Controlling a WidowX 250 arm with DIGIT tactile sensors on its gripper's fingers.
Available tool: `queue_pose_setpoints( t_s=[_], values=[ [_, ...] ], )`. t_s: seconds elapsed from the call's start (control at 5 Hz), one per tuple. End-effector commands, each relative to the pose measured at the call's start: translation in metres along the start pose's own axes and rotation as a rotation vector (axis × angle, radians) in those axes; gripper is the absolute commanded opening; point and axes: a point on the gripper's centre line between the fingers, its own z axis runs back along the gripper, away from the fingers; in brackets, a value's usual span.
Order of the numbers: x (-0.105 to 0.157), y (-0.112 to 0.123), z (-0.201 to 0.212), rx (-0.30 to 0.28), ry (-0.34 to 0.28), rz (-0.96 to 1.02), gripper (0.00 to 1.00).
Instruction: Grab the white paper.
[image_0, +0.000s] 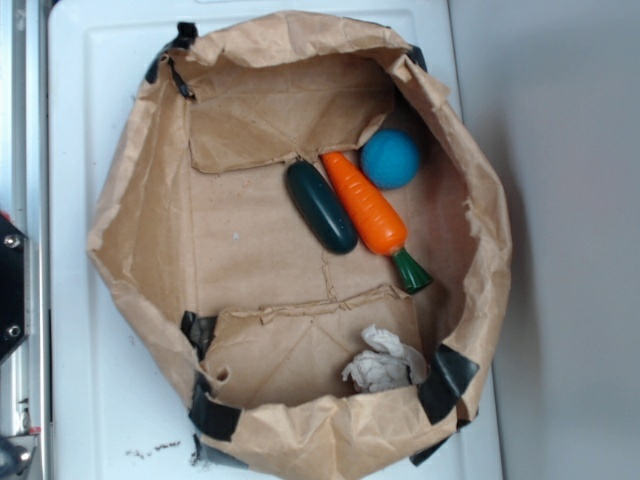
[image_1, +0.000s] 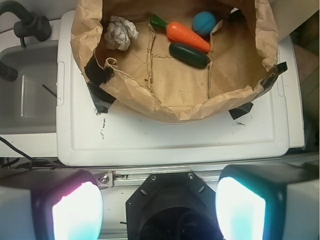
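Observation:
The white paper (image_0: 385, 362) is a small crumpled wad lying inside the brown paper bag (image_0: 140, 200), in its far left corner. In the wrist view the paper (image_1: 120, 33) lies at the bag's (image_1: 165, 107) upper left. My gripper (image_1: 159, 207) shows only in the wrist view. Its two fingers (image_1: 77, 210) stand wide apart at the bottom edge with nothing between them. It is far back from the bag, above the robot's black base (image_1: 172, 200), and well away from the paper.
Inside the bag lie an orange carrot (image_0: 372, 212), a dark green oblong vegetable (image_0: 320, 206) and a blue ball (image_0: 389, 159). The bag's raised walls ring them. It sits on a white platform (image_0: 90, 350). A grey sink (image_1: 25, 95) is at the wrist view's left.

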Motion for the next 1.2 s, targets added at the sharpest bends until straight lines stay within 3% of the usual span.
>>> queue_pose_setpoints(
  t_s=[0.0,0.2,0.8,1.0],
  values=[
    [0.0,0.0,0.0,0.0,0.0,0.0,1.0],
    [0.036,0.001,-0.001,-0.053,0.004,-0.02,1.0],
    [0.09,0.022,-0.018,-0.113,-0.071,-0.158,1.0],
    [0.115,0.019,-0.035,-0.033,-0.077,-0.206,1.0]
  ],
)
